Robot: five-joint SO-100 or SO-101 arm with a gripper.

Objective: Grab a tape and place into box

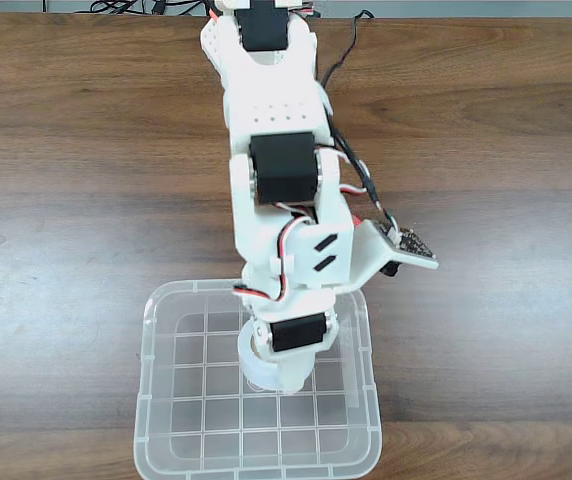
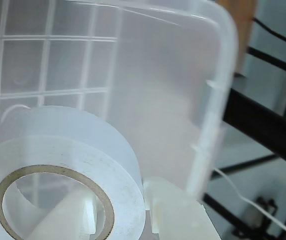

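Dark brown wooden tabletop [image 1: 86,150] under everything in fixed view. White SO-100 arm [image 1: 276,170] reaches down frame, black servos, cables along side. Gripper [image 1: 278,365] sits over clear plastic box [image 1: 156,400], inside its rim. White tape roll [image 1: 258,368] pinched in gripper, above gridded box floor. Wrist view: tape roll [image 2: 73,145] fills lower left, cardboard core visible, white finger [image 2: 178,215] pressed against its outer side, another part showing through core. Box wall [image 2: 218,100] curves at right.

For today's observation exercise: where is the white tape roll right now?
The tape is held in the hand above the box floor in the fixed view, near its middle.
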